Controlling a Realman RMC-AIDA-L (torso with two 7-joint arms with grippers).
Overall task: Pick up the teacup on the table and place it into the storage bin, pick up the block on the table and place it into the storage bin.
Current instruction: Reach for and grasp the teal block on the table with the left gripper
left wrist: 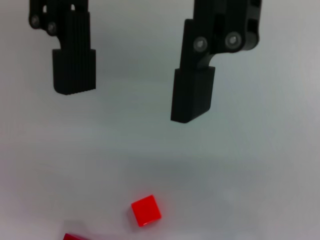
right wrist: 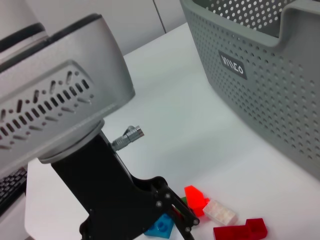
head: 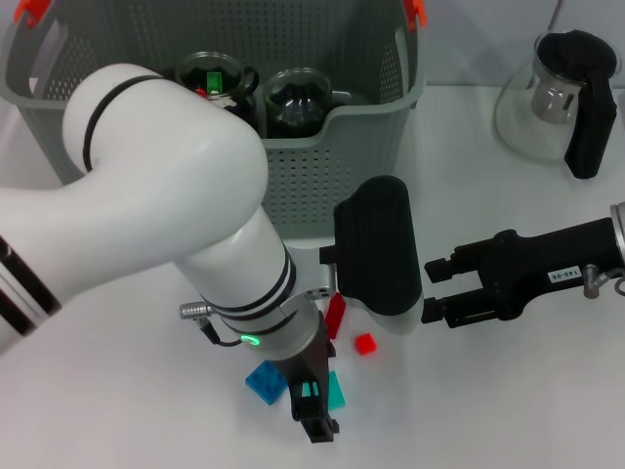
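White tabletop lies under the left gripper [left wrist: 132, 87], fingers spread over bare surface beside the small red block [left wrist: 146, 210], so it likely must re-centre before pinching; right gripper [head: 437, 289] waits spread.

Head camera looks down; wrist cameras sit close, only the left showing the small red block [left wrist: 146, 210]

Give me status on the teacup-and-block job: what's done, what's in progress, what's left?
Done, apparently: two glass teacups already sit inside the storage bin, and none shows on the table.

In hand: the left gripper hangs over the blocks, jaws open and empty, near the small red block.

Left: several blocks, including the blue one, are still on the table. The right gripper waits beside them, open.
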